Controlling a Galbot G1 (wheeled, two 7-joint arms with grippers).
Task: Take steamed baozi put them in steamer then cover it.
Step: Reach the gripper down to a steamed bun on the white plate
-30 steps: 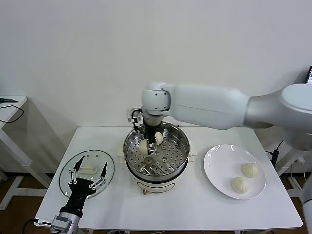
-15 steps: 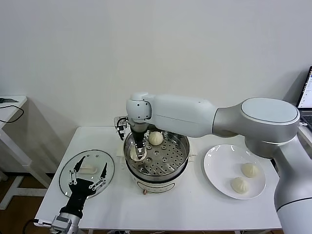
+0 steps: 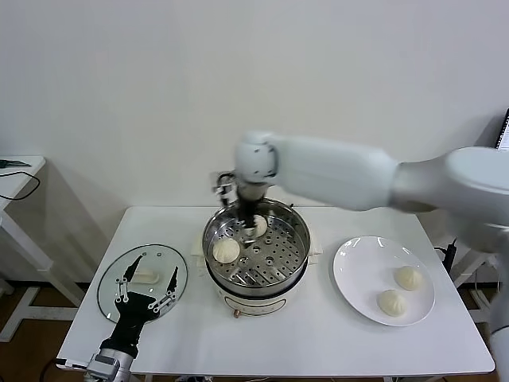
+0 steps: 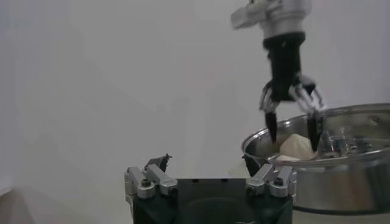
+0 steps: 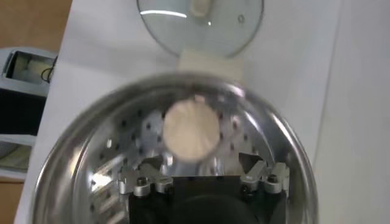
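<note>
The steel steamer (image 3: 296,253) stands mid-table with two baozi on its tray: one at the left (image 3: 227,249), one at the back (image 3: 259,226), half hidden by my right gripper (image 3: 248,228). That gripper hangs open and empty just above the tray, its two fingers spread over the steamer (image 4: 341,176) and a baozi (image 4: 295,146). From the right wrist, a baozi (image 5: 191,129) lies free ahead of the right gripper (image 5: 201,163). Two more baozi (image 3: 408,277) (image 3: 390,302) sit on the white plate (image 3: 358,274). The glass cover (image 3: 159,256) lies at the left, under my open left gripper (image 3: 145,280).
The cover's cream handle (image 3: 145,277) lies well below the left fingers. A side table (image 3: 16,171) stands at the far left. The steamer's cream base (image 3: 254,301) faces the table's front edge.
My right gripper opened, left a baozi on the tray's left side, then lifted and swung toward the back of the steamer. The left arm has not moved.
</note>
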